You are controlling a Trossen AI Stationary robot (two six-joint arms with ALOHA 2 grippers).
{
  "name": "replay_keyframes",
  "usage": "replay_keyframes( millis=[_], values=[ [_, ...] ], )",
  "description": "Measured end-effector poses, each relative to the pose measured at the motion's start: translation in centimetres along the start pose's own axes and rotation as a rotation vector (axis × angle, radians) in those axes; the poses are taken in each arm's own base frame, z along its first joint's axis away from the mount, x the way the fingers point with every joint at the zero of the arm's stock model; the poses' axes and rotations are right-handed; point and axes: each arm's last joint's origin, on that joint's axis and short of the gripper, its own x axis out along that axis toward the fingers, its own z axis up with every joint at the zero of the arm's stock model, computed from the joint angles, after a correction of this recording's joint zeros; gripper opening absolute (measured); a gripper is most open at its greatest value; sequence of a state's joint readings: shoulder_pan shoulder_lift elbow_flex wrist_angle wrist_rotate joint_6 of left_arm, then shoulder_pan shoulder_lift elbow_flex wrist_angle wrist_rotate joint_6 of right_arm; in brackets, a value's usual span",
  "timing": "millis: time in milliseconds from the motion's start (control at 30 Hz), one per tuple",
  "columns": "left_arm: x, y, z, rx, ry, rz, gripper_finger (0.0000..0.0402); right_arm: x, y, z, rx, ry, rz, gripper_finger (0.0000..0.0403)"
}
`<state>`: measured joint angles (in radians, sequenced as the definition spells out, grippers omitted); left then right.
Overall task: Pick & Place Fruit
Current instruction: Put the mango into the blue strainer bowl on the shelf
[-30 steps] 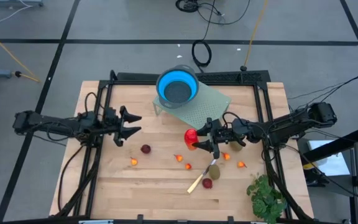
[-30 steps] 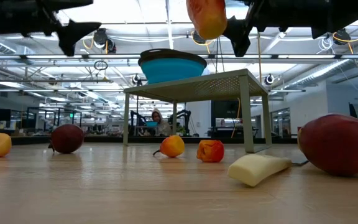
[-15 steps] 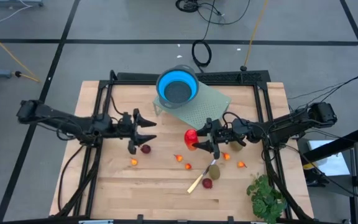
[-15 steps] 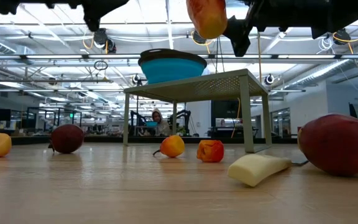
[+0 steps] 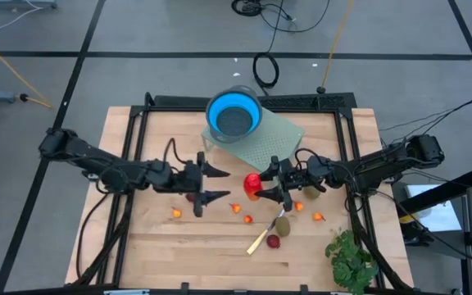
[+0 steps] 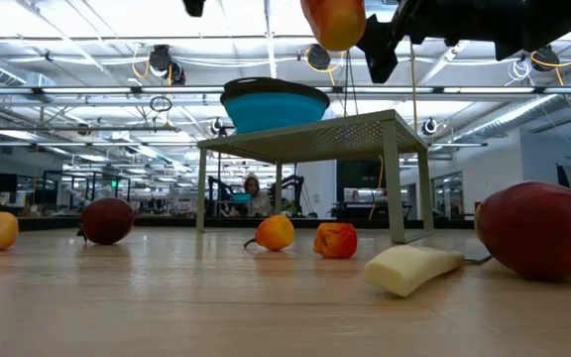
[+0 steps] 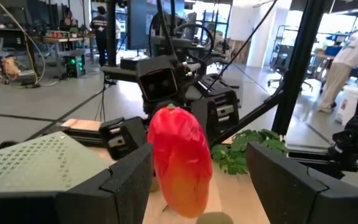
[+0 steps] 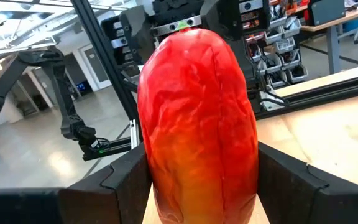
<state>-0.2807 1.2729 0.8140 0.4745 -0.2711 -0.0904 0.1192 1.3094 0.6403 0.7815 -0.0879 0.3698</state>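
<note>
Your right claw [image 5: 262, 187] grips the long red-orange fruit [image 5: 252, 184] — held in the air above the worktop [image 5: 220, 246], near its middle. Your left claw [image 5: 220, 184] faces it with fingers spread wide, holding nothing — the fruit just ahead.
</note>
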Motion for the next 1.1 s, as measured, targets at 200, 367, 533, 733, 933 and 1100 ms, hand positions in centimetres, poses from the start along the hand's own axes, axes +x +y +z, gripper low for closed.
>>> replay_keyframes(
  millis=[200, 367, 533, 733, 933, 1100],
  values=[
    [2.5, -0.8, 0.3, 0.019, 0.005, -0.002, 0.0257, 0.0, 0.1, 0.0, -0.017, 0.008, 0.023, 0.0238],
    [4.1, -1.2, -0.1, 0.019, 0.025, 0.009, 0.0257, 0.0, 0.2, 0.0, -0.024, 0.009, 0.048, 0.0238],
    [4.7, -1.2, -0.4, 0.014, 0.035, 0.055, 0.0257, 0.0, 0.2, 0.1, -0.044, 0.005, 0.058, 0.0238],
    [4.7, -0.8, -0.3, -0.024, 0.034, 0.088, 0.0257, 0.0, 0.3, 0.2, -0.053, -0.002, 0.085, 0.0238],
    [4.7, -0.9, -0.5, -0.053, 0.051, 0.089, 0.0257, 0.0, 0.3, 0.3, -0.074, -0.010, 0.084, 0.0238],
    [4.7, -0.9, -0.5, -0.067, 0.046, 0.085, 0.0257, 0.0, 0.3, 0.3, -0.077, -0.011, 0.084, 0.0238]
  ],
)
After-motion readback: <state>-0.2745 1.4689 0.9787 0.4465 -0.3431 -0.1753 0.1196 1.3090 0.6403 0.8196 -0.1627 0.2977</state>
